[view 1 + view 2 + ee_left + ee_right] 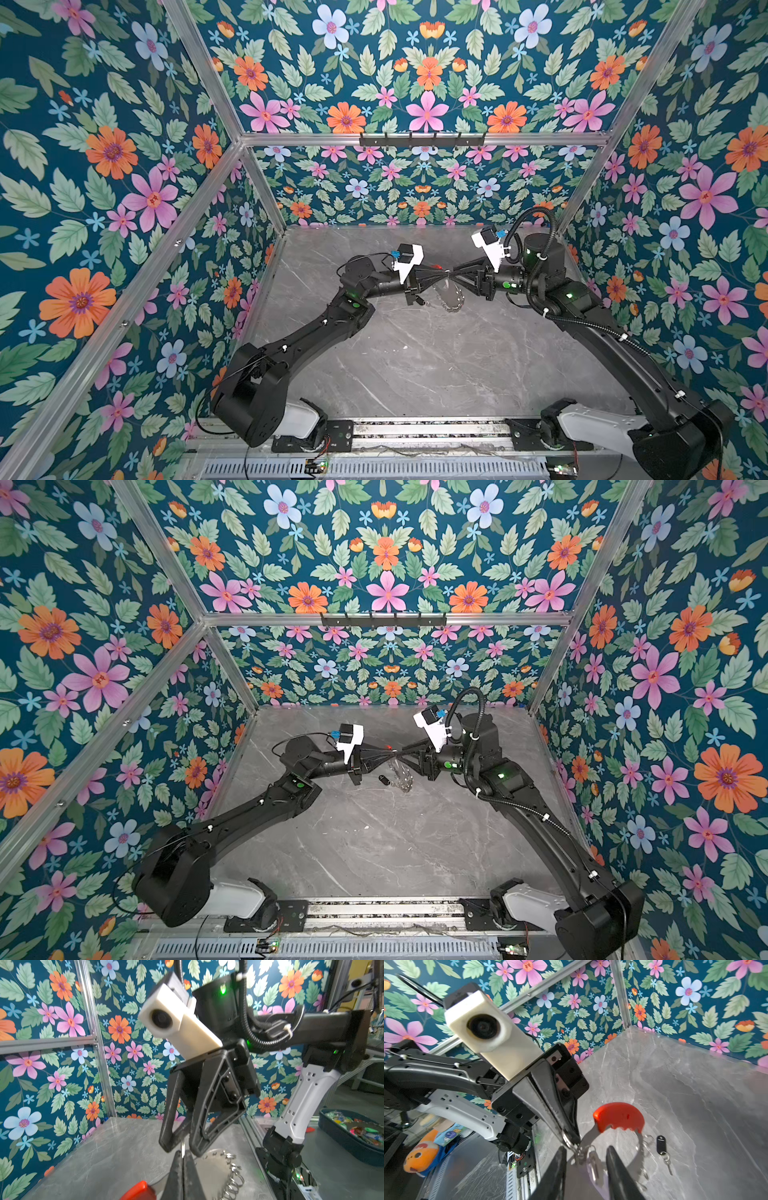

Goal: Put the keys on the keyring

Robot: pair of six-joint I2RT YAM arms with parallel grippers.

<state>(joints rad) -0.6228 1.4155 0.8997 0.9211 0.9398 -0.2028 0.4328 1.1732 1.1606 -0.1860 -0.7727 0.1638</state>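
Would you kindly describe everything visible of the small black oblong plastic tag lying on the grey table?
The small black oblong plastic tag has rounded ends and a smooth face. Tiny silver metal links trail from one end. It lies flat on the grey marbled table, beside the large hoop keyring with a red curved section but apparently apart from it.

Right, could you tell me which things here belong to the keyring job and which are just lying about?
Job: keyring; black tag, on the table; lilac tag; left gripper, shut on a small silver ring; right gripper, open.
Lying about: orange plush toy; dark tray of trinkets; hook rail.
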